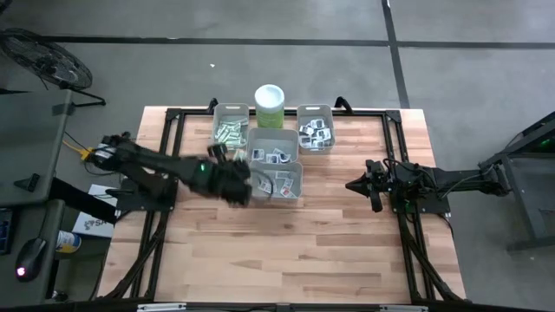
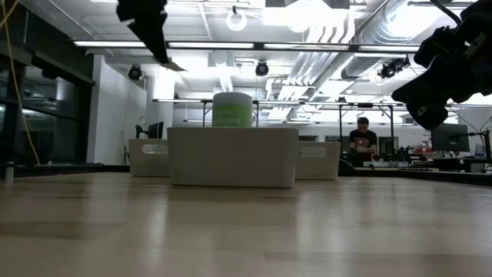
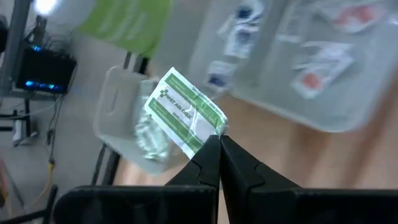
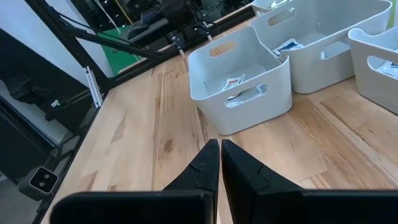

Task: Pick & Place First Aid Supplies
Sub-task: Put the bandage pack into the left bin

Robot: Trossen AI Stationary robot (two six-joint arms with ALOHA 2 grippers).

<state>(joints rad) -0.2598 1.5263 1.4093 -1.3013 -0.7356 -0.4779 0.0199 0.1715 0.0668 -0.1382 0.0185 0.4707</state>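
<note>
My left gripper [image 3: 219, 148] is shut on a narrow green-and-white first aid packet [image 3: 185, 114]. It is raised above the table beside the left wall of the middle grey bin [image 1: 276, 166]. The low view shows this gripper [image 2: 157, 48] high at the upper left. The far left bin [image 1: 231, 131] holds green-white strips. The far right bin [image 1: 315, 130] and the middle bin hold small white square packets. My right gripper [image 1: 354, 185] waits shut at the table's right, touching nothing. My left gripper pinches the packet by one end [image 3: 211, 133] between its two fingertips. The fingers slant downward from the table's left side. The packet sticks out beyond the tips, lifted clear of the table and the bins [image 2: 174, 66].
A pale green canister with a white lid [image 1: 269, 106] stands at the far edge between the two far bins. Bare wooden tabletop [image 1: 286, 251] lies between the bins and the near edge. A person [image 2: 363, 146] sits in the room behind the table.
</note>
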